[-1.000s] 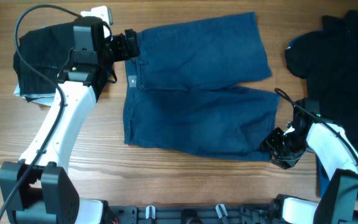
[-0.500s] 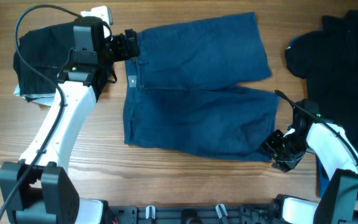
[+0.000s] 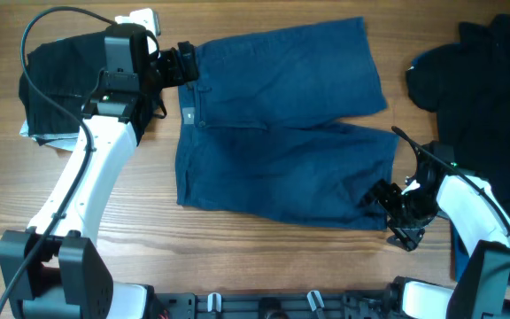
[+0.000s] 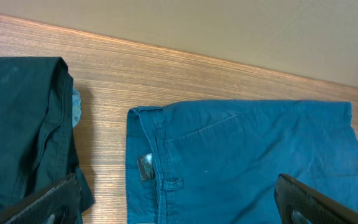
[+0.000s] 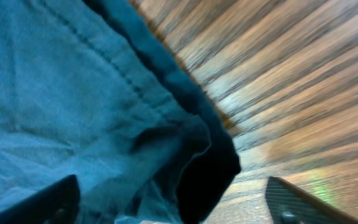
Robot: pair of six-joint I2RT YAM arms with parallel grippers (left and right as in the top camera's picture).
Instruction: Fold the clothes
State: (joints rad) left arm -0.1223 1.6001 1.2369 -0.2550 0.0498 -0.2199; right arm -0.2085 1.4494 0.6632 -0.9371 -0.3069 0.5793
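Since the earlier frame, the right gripper (image 3: 391, 213) is being opened from a half-closed pinch to fingers wide apart and nudged slightly inward at the near leg's hem corner; nothing is being clamped. Mid-blue denim shorts (image 3: 282, 133) are lying spread flat on the wooden table (image 3: 237, 266), waistband leftward, legs rightward, with that hem corner rumpled between the right fingers. At the waistband's far corner the left gripper (image 3: 186, 64) is being held with fingers fully apart, empty. A first fold is judged as being set up, with none made yet. Next, both corners are likely needing to be pinched through both layers, then lifted together. A black garment (image 3: 56, 89) and a black polo shirt (image 3: 494, 80) are being left aside.
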